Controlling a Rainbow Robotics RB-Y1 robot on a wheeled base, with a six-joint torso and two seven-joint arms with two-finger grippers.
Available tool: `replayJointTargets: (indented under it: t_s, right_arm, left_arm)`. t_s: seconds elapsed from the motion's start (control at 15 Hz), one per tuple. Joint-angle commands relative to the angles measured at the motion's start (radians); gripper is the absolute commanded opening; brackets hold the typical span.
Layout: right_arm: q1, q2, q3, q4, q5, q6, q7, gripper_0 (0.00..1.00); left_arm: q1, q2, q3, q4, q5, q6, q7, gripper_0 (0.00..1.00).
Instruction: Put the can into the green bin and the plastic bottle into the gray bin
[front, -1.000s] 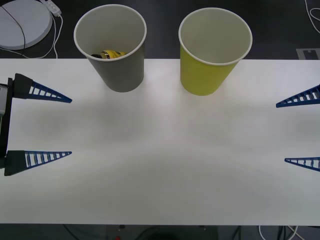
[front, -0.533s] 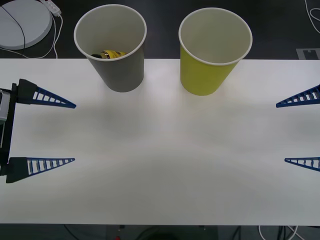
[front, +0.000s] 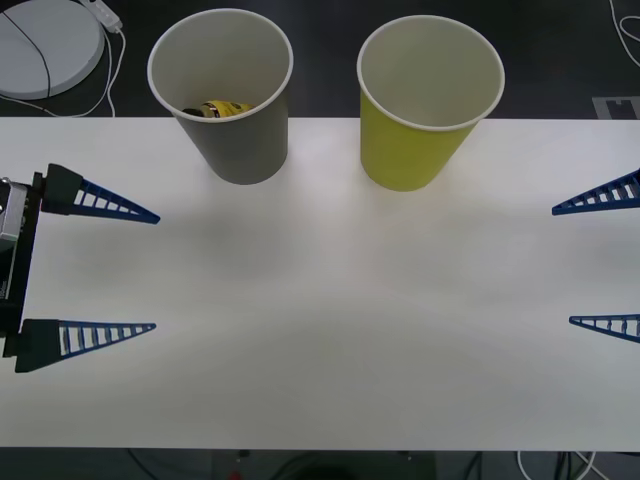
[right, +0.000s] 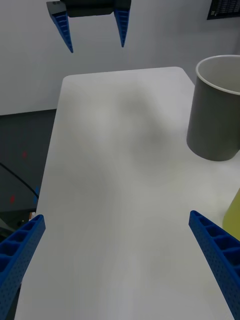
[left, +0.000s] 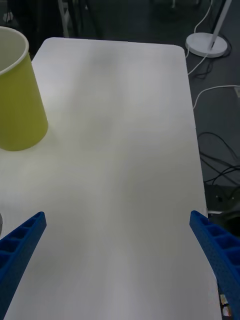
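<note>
On the white table (front: 330, 330) | plastic bottle (front: 224, 108) lies inside gray bin (front: 228, 100) | green bin (front: 425, 110) beside it | left gripper (front: 155, 272) and right gripper (front: 562, 265) gape wide, holding nothing

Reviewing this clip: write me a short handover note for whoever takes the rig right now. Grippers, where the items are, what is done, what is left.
Left gripper: open, holding nothing, at the table's left edge.
Right gripper: open, holding nothing, at the right edge.
Small yellow plastic bottle with a black cap: lying at the bottom of the large gray paper cup bin, so that part is done.
Large yellow-green paper cup bin: upright beside the gray one; what can be seen of its inside is bare, its bottom hidden.
White table: no can lying on it. Look inside the green bin before calling the job finished.
</note>
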Motion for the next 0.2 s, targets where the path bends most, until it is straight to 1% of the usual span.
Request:
replayJointTargets:
  t_s: [0.07, 0.2]
  right_arm:
    - [0.0, 0.0, 0.0, 0.0, 0.0, 0.0, 0.0, 1.0]
    - [0.0, 0.0, 0.0, 0.0, 0.0, 0.0, 0.0, 1.0]
  left_arm:
    - [0.002, 0.0, -0.001, 0.0, -0.001, 0.0, 0.0, 1.0]
    - [0.002, 0.0, -0.001, 0.0, -0.001, 0.0, 0.0, 1.0]
